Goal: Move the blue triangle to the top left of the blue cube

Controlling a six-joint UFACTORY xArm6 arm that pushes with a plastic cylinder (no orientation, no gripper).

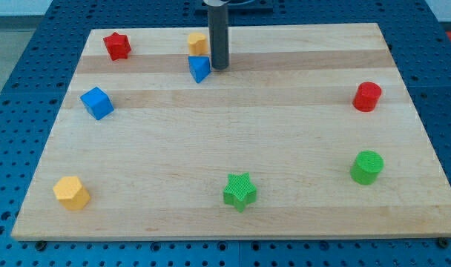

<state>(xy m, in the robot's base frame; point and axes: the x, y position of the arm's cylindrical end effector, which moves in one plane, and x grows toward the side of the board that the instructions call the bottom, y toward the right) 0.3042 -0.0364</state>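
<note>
Nearest the view's bottom edge of the wooden bench (233, 148), a yellow block (71, 193) of hexagonal outline sits at the left, a green star (239, 190) near the middle and a green cylinder (367, 167) at the right. Farther up, a blue cube (97, 102) lies at the left and a red cylinder (367, 96) at the right, well apart. Toward the top, the blue triangle (199, 68) rests near centre, well to the right of the blue cube and somewhat above it. My tip (220, 68) stands just beside the triangle's right side; contact cannot be confirmed. A second yellow block (197, 43) sits just above the triangle. A red star (117, 46) occupies the top left. No gripper is fitted, so no jaw state applies.
</note>
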